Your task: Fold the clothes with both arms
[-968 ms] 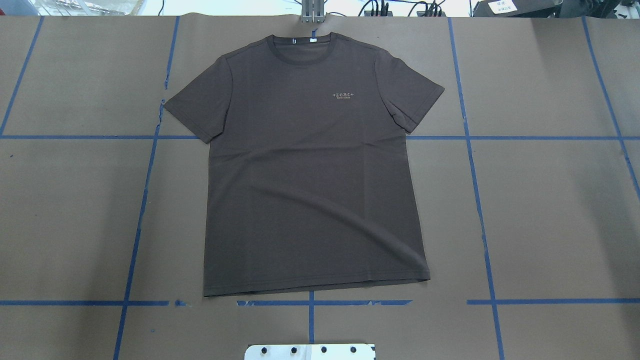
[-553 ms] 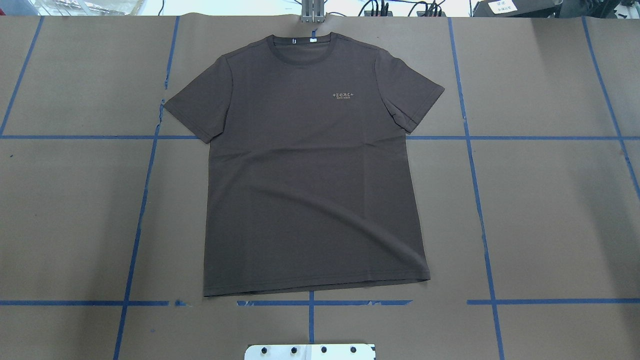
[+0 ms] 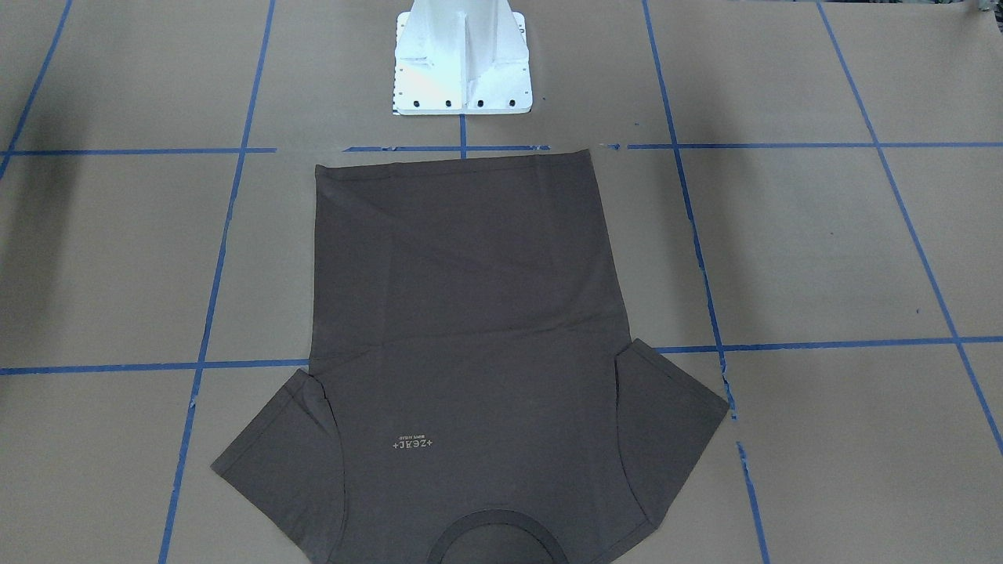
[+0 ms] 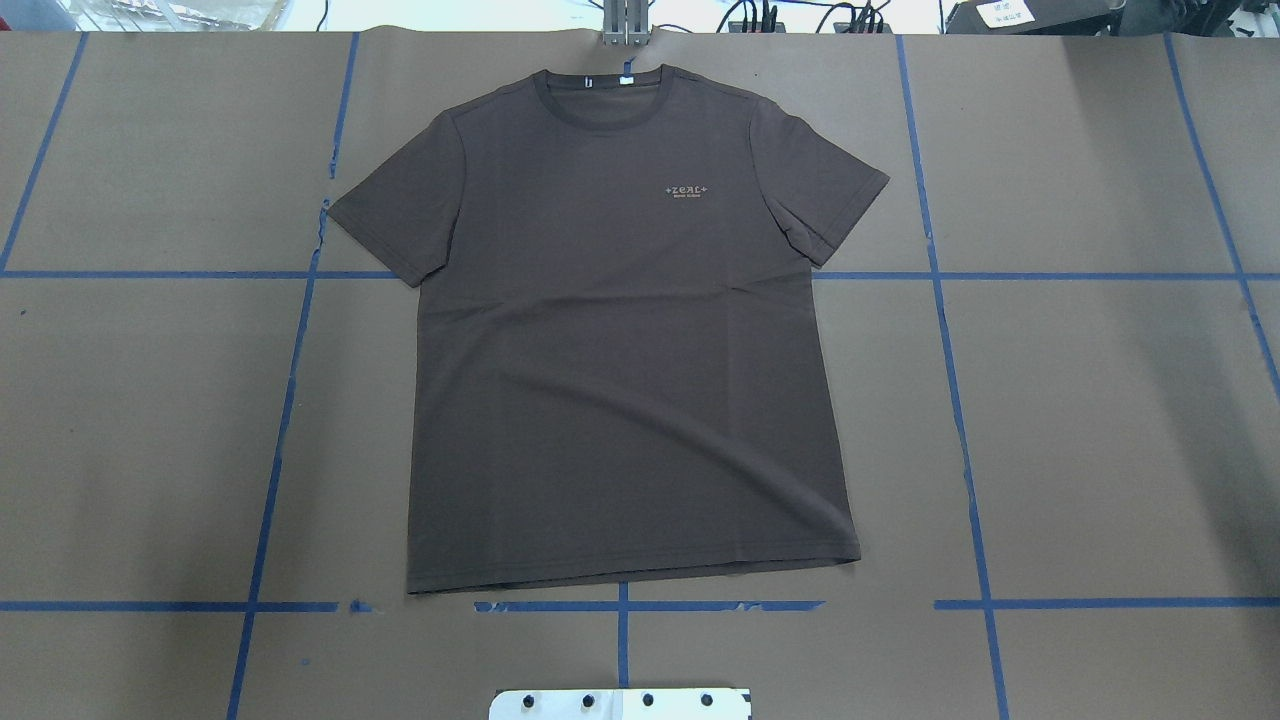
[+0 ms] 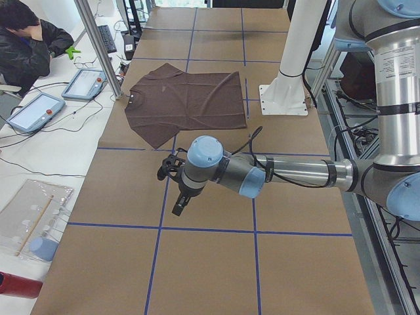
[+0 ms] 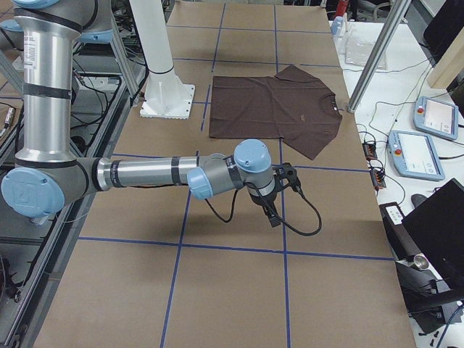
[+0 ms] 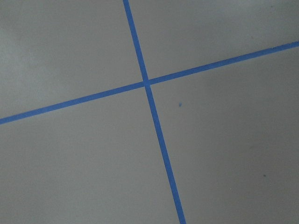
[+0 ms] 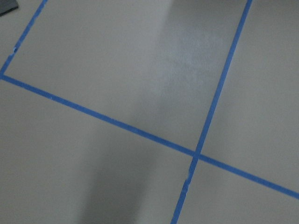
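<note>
The T-shirt (image 4: 620, 350) is lying flat and face up on the brown paper-covered surface (image 4: 1100, 420), both short sleeves spreading out, its hem sitting just short of the white pedestal (image 3: 462, 63) and its collar pointing away from it. Neither arm is touching it. From the table's left end, the left fingers (image 5: 177, 209) are hanging tip-down over bare paper, and the shirt is lying well beyond them, farther along the surface. From the opposite end, the right fingers (image 6: 274, 217) are pointing down the same way, with the shirt again well apart from them on their far side. So the shirt is resting between the two sets of fingers, near neither. Under each set, the wrist cameras are showing only bare paper and a crossing of blue tape lines (image 7: 147, 84), apart from a small dark corner of the shirt at the edge of the right one's view. I cannot tell whether either pair of fingers is released or clenched, since only the two end views are catching them, small and dark.
</note>
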Action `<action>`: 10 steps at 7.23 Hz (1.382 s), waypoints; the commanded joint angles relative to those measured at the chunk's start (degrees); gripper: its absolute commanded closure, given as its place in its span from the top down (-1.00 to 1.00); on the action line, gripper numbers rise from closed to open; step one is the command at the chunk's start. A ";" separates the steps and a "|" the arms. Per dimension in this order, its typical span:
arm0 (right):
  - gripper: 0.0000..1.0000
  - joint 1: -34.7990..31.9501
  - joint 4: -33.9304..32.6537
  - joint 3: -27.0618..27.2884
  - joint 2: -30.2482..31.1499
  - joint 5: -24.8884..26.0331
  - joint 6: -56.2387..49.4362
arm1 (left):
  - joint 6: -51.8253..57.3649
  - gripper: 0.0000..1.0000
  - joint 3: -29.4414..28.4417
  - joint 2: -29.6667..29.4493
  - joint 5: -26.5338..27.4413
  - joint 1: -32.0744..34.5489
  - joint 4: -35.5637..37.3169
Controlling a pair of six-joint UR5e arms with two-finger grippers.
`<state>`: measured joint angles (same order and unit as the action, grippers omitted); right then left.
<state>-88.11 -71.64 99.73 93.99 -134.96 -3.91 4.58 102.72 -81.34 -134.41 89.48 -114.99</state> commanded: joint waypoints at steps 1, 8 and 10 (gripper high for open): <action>1.00 0.04 6.56 -4.70 -2.85 -3.01 -0.04 | -0.97 1.00 -0.76 -2.24 -0.23 0.00 -7.77; 0.83 29.11 19.39 -20.06 -32.88 16.54 51.69 | -0.98 1.00 -1.47 -1.80 -0.32 0.00 -10.08; 0.64 31.40 30.03 -30.96 -35.37 19.53 54.89 | -0.98 1.00 -1.47 -1.80 -0.32 0.00 -10.08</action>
<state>-58.67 -47.36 75.19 60.34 -118.22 48.94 3.60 101.25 -83.16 -134.74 89.47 -125.03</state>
